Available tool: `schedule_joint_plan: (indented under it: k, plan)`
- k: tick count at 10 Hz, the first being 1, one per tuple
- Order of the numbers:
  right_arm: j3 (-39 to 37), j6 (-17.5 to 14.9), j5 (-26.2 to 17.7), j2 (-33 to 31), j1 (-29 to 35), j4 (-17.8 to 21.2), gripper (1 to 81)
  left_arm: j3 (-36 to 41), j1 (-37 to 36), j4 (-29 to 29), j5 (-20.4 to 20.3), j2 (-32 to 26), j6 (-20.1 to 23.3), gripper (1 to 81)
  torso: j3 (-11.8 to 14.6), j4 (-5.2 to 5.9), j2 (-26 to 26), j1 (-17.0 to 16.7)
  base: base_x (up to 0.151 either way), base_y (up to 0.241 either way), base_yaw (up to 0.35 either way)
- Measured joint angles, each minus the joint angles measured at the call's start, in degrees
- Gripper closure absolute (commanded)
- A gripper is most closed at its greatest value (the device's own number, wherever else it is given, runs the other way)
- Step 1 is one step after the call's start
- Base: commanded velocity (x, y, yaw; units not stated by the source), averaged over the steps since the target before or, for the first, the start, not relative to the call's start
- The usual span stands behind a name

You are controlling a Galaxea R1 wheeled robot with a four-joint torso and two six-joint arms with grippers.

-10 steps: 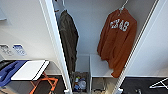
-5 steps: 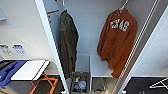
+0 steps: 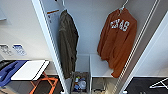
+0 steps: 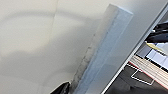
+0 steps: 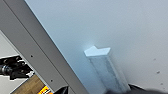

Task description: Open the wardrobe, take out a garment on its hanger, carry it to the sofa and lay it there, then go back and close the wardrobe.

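The wardrobe [image 3: 95, 30] stands open in the head view, its two white doors swung out to either side. Inside on the right hangs the garment [image 3: 117, 42], a burnt-orange hoodie with white "TEXAS" letters, on a thin white hanger [image 3: 122, 7]. In the left wrist view a silver door handle [image 4: 105, 47] runs along a white door panel, and a dark bit of my left gripper [image 4: 62, 88] sits at its near end. The right wrist view shows the other handle [image 5: 107, 70] on its door, with my right gripper [image 5: 140, 88] dark at its base.
A dark olive jacket [image 3: 67, 42] hangs inside on the left. Below the clothes are a white shelf [image 3: 100, 66] and a basket of small items [image 3: 80, 83]. A blue and white board on orange legs [image 3: 30, 70] stands left of the wardrobe.
The left door's edge has shifted slightly further left. The clothes hang where they were.
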Motion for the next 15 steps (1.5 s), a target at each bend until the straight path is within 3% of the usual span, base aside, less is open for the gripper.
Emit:
schedule_joint_plan:
  k: [6, 7, 8, 10, 13, 15]
  plan:
    - [0.5, -0.2, 3.2, -2.1, -2.3, -0.2, 1.0, 0.2, 1.1, 0.0, -1.9, -0.9, 0.0, 1.0, 0.0, 0.0, 0.0, 0.0, 0.0, 0.0, 0.0]
    - [0.5, -0.4, 3.7, -2.5, -2.6, -0.4, 1.0, 6.9, 5.7, 1.5, 3.1, -1.8, -1.7, 1.0, 0.0, 0.0, 0.0, 0.0, 0.0, 0.0, 0.0]
    - [0.5, -0.4, 4.4, -2.8, -3.0, -0.3, 1.0, 12.5, 12.2, 3.0, 6.4, 2.3, -1.7, 1.0, 0.0, 0.02, 0.0, 0.0, 0.0, 0.0, 0.0]
    - [0.5, -0.4, 6.5, -4.3, -4.7, -0.3, 1.0, 11.0, 9.3, 3.5, 3.1, -2.6, -1.7, 1.0, 0.1, 0.02, -0.1, -0.2, 0.0, 0.0, 0.0]
    - [0.5, -0.4, 7.1, -3.8, -4.8, -0.1, 1.0, 10.3, 12.7, 3.7, 1.0, -2.4, -1.7, 1.0, 0.1, 0.02, -0.1, -0.2, 0.0, 0.0, 0.0]
    - [0.3, -0.6, 10.4, -4.1, -6.6, 0.0, 1.0, 6.5, 14.1, 2.5, -1.8, -1.2, -1.7, 1.0, 0.1, 0.02, -0.1, -0.2, 0.0, 0.0, 0.0]
